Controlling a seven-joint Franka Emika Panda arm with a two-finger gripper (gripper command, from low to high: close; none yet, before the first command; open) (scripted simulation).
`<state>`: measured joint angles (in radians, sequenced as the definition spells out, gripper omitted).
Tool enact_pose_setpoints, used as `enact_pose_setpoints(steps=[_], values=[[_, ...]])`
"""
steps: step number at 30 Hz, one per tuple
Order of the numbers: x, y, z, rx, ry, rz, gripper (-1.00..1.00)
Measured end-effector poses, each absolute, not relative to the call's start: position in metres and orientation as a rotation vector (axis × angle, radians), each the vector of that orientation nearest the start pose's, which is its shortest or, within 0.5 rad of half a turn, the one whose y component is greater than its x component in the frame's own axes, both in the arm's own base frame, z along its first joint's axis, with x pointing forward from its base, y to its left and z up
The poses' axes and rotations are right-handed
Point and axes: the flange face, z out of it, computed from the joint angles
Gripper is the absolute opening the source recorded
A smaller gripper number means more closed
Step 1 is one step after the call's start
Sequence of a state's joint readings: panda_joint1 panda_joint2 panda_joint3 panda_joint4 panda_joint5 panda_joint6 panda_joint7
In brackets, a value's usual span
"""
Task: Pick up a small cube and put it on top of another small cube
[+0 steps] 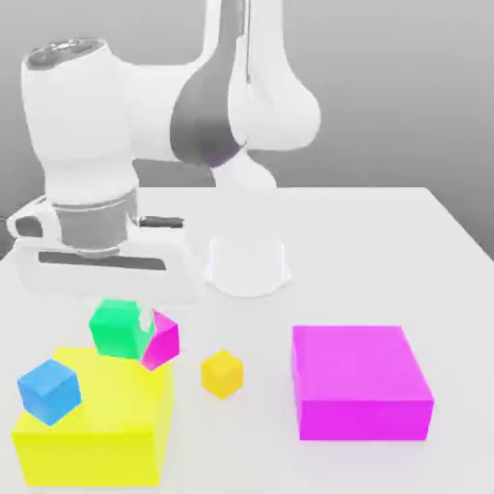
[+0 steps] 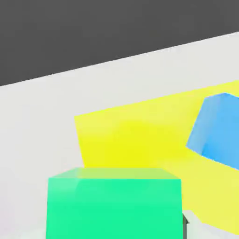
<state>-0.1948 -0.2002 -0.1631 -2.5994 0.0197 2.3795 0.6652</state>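
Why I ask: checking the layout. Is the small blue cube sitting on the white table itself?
No, the small blue cube rests on top of the big yellow block.

green cube (image 1: pixel 117 326): smooth, matt | table (image 1: pixel 386 251): plain matt white

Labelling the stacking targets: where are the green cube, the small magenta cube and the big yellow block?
green cube (image 1: pixel 118 328), exterior view, its front face.
small magenta cube (image 1: pixel 164 342), exterior view, its visible side face.
big yellow block (image 1: pixel 87 453), exterior view, its front face.
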Motion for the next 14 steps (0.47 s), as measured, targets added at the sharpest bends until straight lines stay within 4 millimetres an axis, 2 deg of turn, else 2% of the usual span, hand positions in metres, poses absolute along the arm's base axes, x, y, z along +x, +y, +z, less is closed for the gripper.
enact_pose_setpoints(steps=[3,5,7,10,11,14], values=[[0.369,-0.147,0.335,-2.672,1.594,0.045,-1.00],[0.355,-0.136,0.341,-2.662,1.639,0.023,-1.00],[0.352,-0.130,0.328,-2.659,1.660,0.007,-1.00],[0.351,-0.128,0.293,-2.660,1.666,0.002,-1.00],[0.351,-0.127,0.283,-2.660,1.667,0.002,1.00],[0.351,-0.127,0.283,-2.660,1.667,0.002,1.00]])
